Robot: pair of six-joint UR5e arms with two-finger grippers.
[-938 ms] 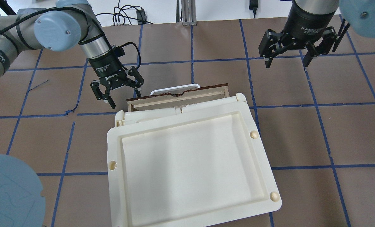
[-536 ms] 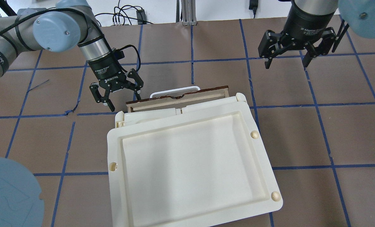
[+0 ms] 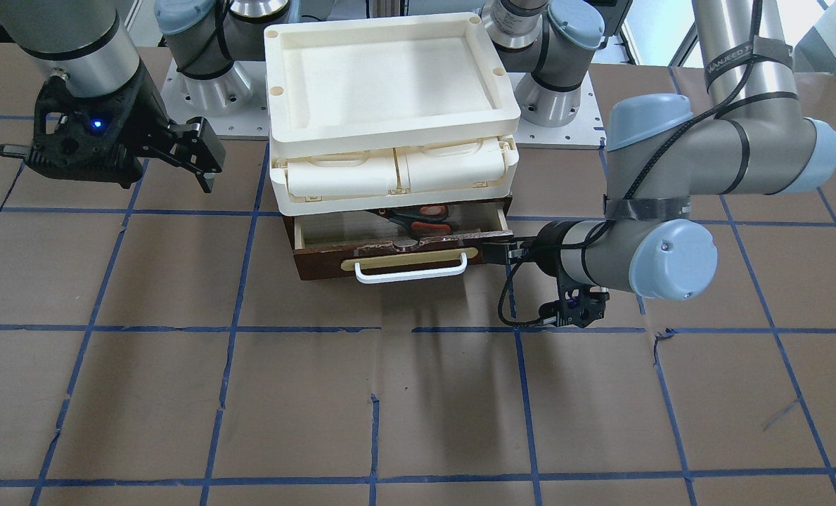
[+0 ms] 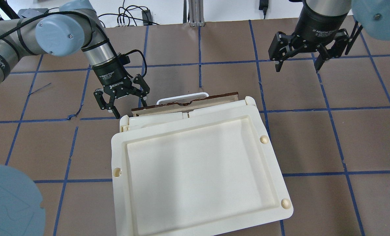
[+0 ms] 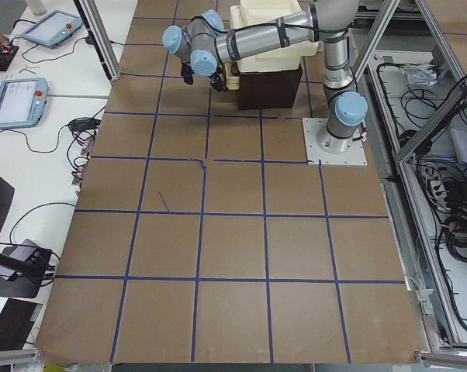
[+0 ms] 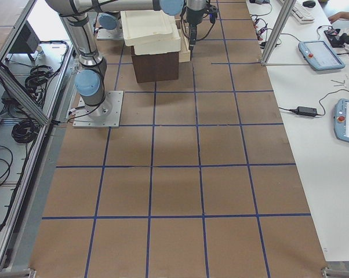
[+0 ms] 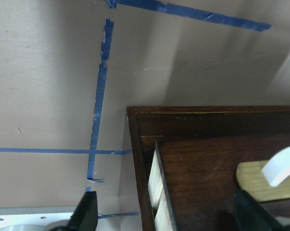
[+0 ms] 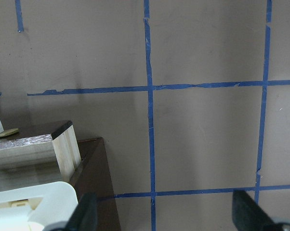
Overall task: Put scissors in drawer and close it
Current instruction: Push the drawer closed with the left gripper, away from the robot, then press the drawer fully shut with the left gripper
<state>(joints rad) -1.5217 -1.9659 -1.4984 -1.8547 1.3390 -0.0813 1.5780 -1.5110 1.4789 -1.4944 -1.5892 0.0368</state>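
Step one looks done: can see the scissors (image 3: 421,219) lying inside the drawer (image 3: 326,266), just above the middle of the front view, partly tucked under the cream boxes (image 3: 389,176). Now on to the closing step. Not shut yet. Sticks out a little from under the boxes, with a strip of light wood showing behind the dark front and its white handle (image 3: 410,274).

In the overhead view, find the left gripper (image 4: 131,109) in the upper left part, wide open, right at the left end of the drawer front. Seems to sit across that corner, one finger (image 4: 145,98) ahead of the dark front, the other off to the side. Cannot tell if touching the wood. Same story from the left wrist view: dark front between the two fingertips.

Find the right gripper (image 4: 297,68) in the upper right, open too, holding nothing, well apart from the drawer, over the table (image 4: 345,137).

Next, most likely: push the front straight back, toward the bottom of the overhead view, until flush. Pushing at one end only, so watch for twisting and sticking. Go slow and level. Keep an eye on the scissors sliding under the boxes.
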